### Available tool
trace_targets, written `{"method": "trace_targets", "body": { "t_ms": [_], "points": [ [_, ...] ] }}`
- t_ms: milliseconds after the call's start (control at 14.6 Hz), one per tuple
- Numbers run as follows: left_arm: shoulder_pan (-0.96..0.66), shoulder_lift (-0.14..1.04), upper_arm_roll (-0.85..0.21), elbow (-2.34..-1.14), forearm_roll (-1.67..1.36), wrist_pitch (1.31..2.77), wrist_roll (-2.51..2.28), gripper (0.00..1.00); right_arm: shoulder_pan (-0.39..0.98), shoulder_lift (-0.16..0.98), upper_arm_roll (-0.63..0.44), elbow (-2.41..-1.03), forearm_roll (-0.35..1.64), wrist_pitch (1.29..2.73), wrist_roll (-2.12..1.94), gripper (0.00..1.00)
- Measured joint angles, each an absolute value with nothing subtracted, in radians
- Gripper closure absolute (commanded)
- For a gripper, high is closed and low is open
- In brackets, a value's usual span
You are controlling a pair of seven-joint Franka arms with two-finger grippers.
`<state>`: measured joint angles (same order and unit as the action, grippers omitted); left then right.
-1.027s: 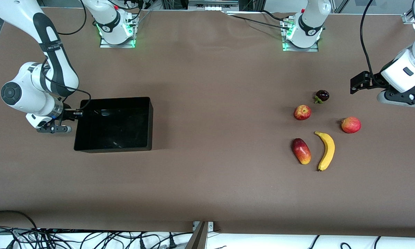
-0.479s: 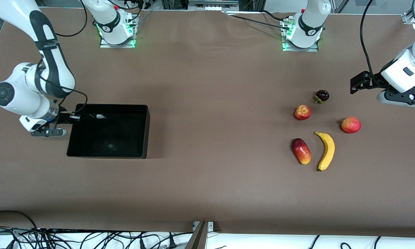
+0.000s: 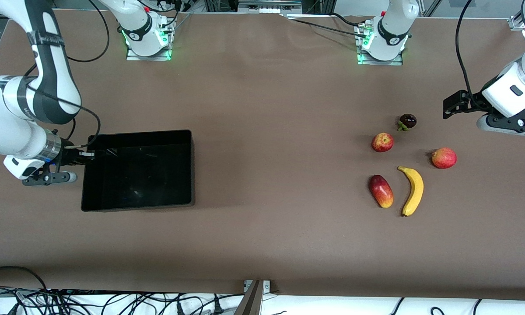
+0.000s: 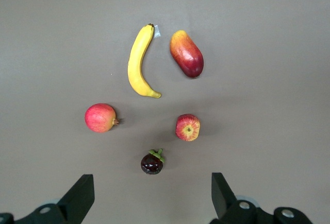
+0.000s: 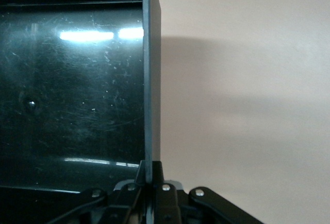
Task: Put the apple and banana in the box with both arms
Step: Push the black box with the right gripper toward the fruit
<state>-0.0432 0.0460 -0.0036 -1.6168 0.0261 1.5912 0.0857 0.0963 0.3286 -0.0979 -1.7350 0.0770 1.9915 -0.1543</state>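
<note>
Here no legible writing, right gripper (image 3: 86, 154) clamped on box (image 3: 138, 169) wall, left gripper (image 4: 149, 195) spread wide over mangosteen (image 4: 152, 162), holding nothing

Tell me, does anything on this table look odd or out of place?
Nothing is spilled or damaged. One oddity: the box sits at the right arm's end, its wall pinched by the right pincer, apart from the apple and banana.

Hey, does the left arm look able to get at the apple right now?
Probably yes. The left end effector hangs open above the fruit, and the apple sits apart from the banana and the small dark fruit, nothing covering it.
</note>
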Motion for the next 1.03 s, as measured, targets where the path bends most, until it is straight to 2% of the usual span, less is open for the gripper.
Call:
{"method": "trace_targets", "body": {
  "t_ms": [205,616,1027],
  "points": [
    [-0.043,0.046,-0.003,-1.617,0.026,1.591,0.086,0.00,0.193,0.338,-0.089,-1.679,0.080,1.918,-0.059,1.00],
    [-0.042,0.046,-0.003,-1.617,0.026,1.591,0.086,0.00,0.430,0.383,-0.060,-1.670,0.166,1.911,0.244,1.00],
    [-0.042,0.046,-0.003,-1.617,0.026,1.591,0.086,0.00,0.680,0.514,-0.056,-1.664,0.226,2.136,0.477,1.00]
  ]
}}
